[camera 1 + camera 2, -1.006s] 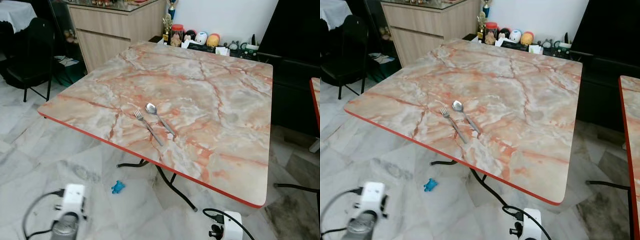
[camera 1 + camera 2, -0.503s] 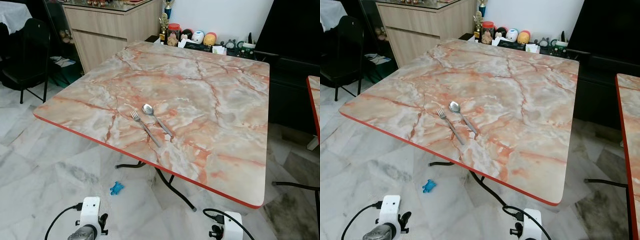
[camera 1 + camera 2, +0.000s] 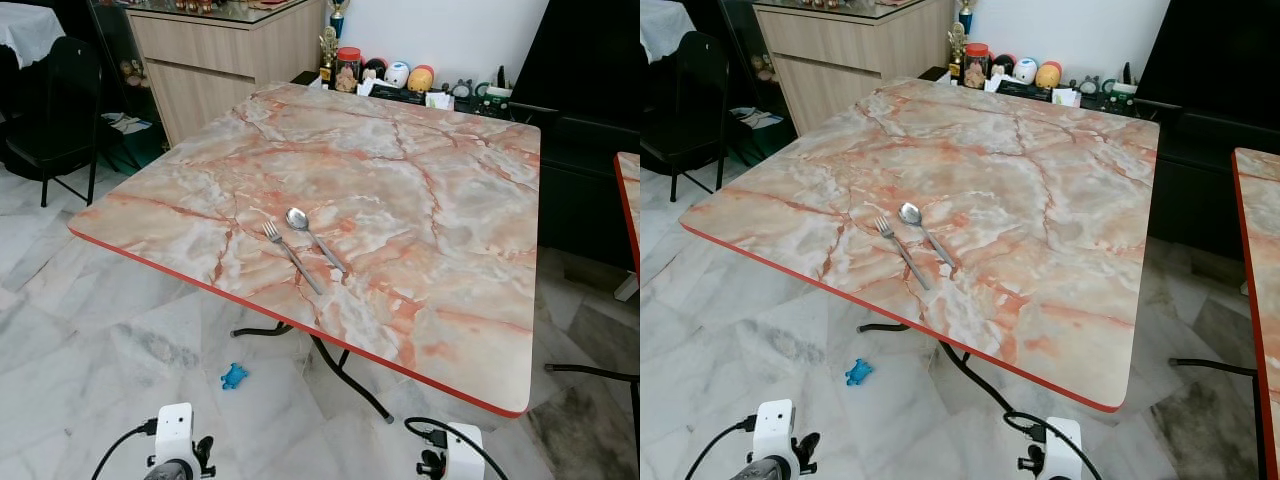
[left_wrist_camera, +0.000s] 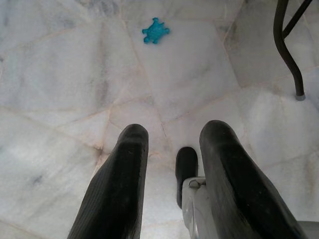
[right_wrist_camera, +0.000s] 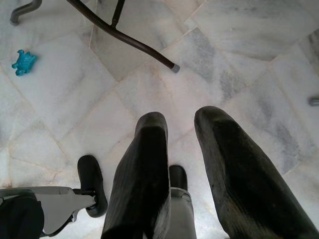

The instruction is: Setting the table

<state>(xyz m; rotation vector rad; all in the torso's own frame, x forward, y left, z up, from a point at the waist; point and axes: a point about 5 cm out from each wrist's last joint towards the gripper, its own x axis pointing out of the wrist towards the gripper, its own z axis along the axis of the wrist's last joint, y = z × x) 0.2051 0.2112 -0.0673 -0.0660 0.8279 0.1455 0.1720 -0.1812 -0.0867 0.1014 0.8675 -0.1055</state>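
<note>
A square table with a pink-and-cream marbled top (image 3: 400, 190) and a thin red edge band stands ahead, turned so that one rounded corner points toward the near right and another toward the left. On it, close to the near-left edge, lie a silver metal fork (image 3: 291, 256) and a silver metal spoon (image 3: 314, 238), side by side and nearly parallel, the fork on the left, their handles angled toward the near right. The fork's handle tip stops just short of the red band. The rest of the tabletop is bare marble all the way to the far edge, where a row of small jars and figurines (image 3: 390, 75) sits on a dark low shelf against the white wall.

Under the table, black curved metal legs (image 3: 340, 365) rest on the pale marble floor (image 3: 100, 330), and a small blue turtle-shaped toy (image 3: 234, 376) lies on the tiles near them. To the far left stand a black chair (image 3: 55, 110) and a light wooden cabinet (image 3: 225, 60); at the right edge a second red-banded table (image 3: 1257, 260) begins, with a strip of floor between the two.

Both arms hang low over the floor. The left gripper (image 4: 169, 169) has its black fingers spread apart, grasping nothing, tiles showing between them. The right gripper (image 5: 182, 164) is likewise released and empty, fingers parted above the floor.
</note>
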